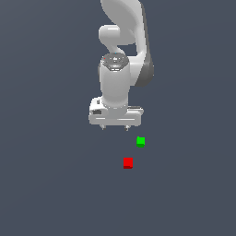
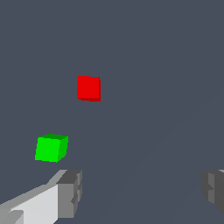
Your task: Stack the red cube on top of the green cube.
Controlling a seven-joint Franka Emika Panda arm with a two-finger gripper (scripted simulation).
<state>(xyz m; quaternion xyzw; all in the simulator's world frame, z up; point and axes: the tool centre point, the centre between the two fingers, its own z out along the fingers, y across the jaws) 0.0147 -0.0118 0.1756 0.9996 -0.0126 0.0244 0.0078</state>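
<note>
The red cube (image 1: 128, 162) (image 2: 89, 88) lies alone on the dark grey floor, in front of the arm. The green cube (image 1: 140, 141) (image 2: 51, 148) rests a short way behind it and slightly toward the exterior view's right, apart from it. My white gripper (image 1: 115, 127) (image 2: 140, 192) hangs above the floor, behind and to the exterior view's left of both cubes. Its jaws stand wide apart and hold nothing. In the wrist view both grey fingertips (image 2: 70, 192) show, with the green cube just beyond one of them.
A flat dark grey surface (image 1: 55, 184) spreads under everything. No other object or edge shows in either view.
</note>
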